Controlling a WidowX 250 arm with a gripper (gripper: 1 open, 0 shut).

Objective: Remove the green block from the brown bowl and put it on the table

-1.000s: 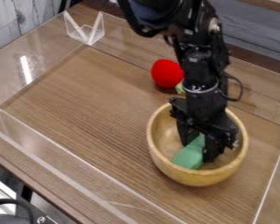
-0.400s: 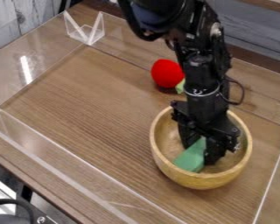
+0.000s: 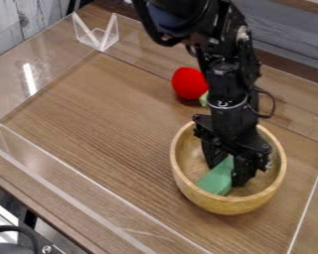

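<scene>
While the claw (image 3: pixel 234 164) pointed almost straight down into the brown bowl (image 3: pixel 191 183), it was clenched on the green block (image 3: pixel 218 180), which lay between its fingertips, long axis tilted down toward the bowl's near-left wall. Bare table (image 3: pixel 108 119) lay left of the claw.

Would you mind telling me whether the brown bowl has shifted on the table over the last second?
Yes, slightly: the brown bowl has edged toward the right acrylic wall, with the pincer shut on the green block.
</scene>
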